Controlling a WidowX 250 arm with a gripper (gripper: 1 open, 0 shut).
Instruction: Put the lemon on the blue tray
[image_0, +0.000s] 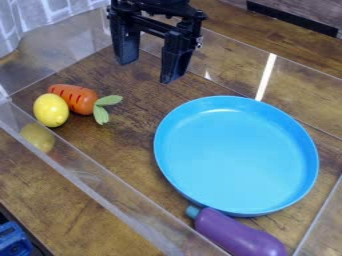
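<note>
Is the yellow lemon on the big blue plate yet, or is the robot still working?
Nothing is done yet. The small smooth yellow toy lemon lies on the wooden table beside the orange toy carrot. The black claw hangs open and empty. The round sky-blue plastic tray holds nothing. Grabbing, carrying and placing remain.

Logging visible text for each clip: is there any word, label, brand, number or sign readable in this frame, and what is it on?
No readable text anywhere in this view.
Lemon: plain yellow, no marking.
Carrot: no marking.
Blue tray: bare surface, no logo or number.
Eggplant: no marking.
Tool: black, no lettering visible.
Blue item at the lower left corner: cut off, too little shows to tell.
</note>
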